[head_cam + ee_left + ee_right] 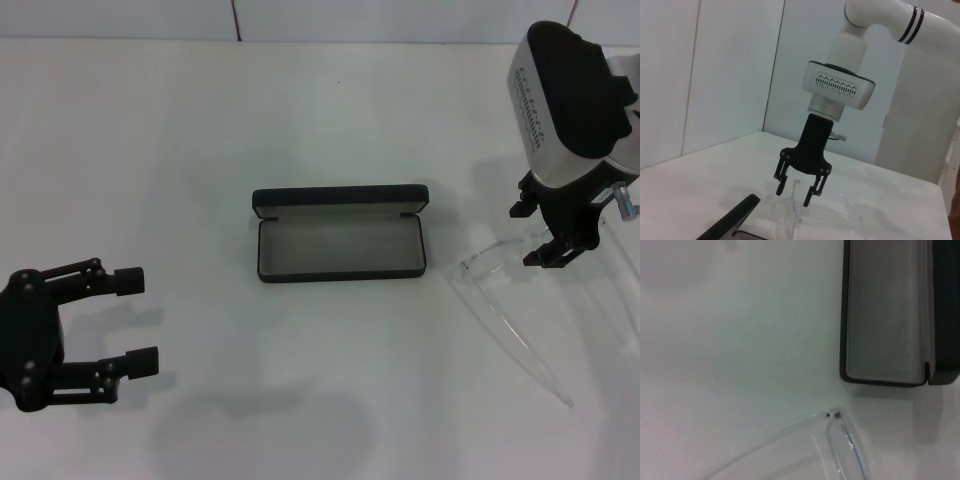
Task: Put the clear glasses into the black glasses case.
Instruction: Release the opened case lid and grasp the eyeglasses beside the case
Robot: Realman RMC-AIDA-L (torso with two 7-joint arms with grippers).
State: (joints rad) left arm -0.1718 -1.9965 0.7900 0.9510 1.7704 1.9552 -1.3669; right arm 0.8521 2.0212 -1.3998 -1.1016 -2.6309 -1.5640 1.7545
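The right gripper is hanging with its two fingers spread apart, tips pointing down over the front piece of the clear glasses, apparently straddling the lens without clamping it. The glasses are lying on the white table near its right edge, their temple arms trailing toward the front edge. The black glasses case is sitting open at the table's middle, lid standing behind, a small gap away from the glasses. The left gripper is idling near the front-left corner, fingers wide apart.
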